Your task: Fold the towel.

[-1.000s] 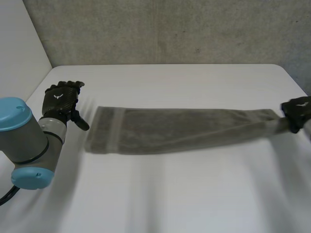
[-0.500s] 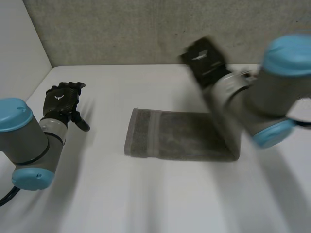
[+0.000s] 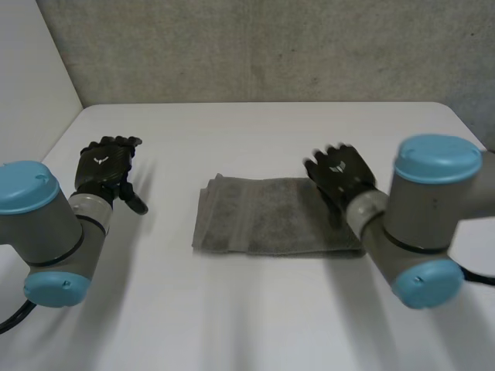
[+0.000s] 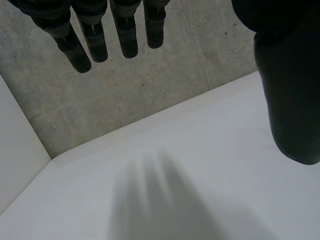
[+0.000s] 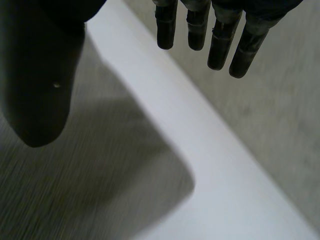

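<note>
A grey towel (image 3: 271,216) lies folded in a short rectangle in the middle of the white table (image 3: 255,309). My right hand (image 3: 340,174) hovers over the towel's right end with fingers straight and nothing in it. In the right wrist view the towel (image 5: 75,185) lies under the palm, its corner well away from the fingertips (image 5: 200,30). My left hand (image 3: 104,166) is held open above the bare table, well to the left of the towel. Its straight fingers (image 4: 100,35) point toward the table's far edge in the left wrist view.
A grey concrete wall (image 3: 271,46) runs behind the table's far edge. A white side wall (image 3: 31,85) closes the left. Bare table surface lies in front of the towel and on both sides.
My right hand carried the towel's right end over to the left, folding the long strip in half, then let go and opened. The left hand stayed in place.
</note>
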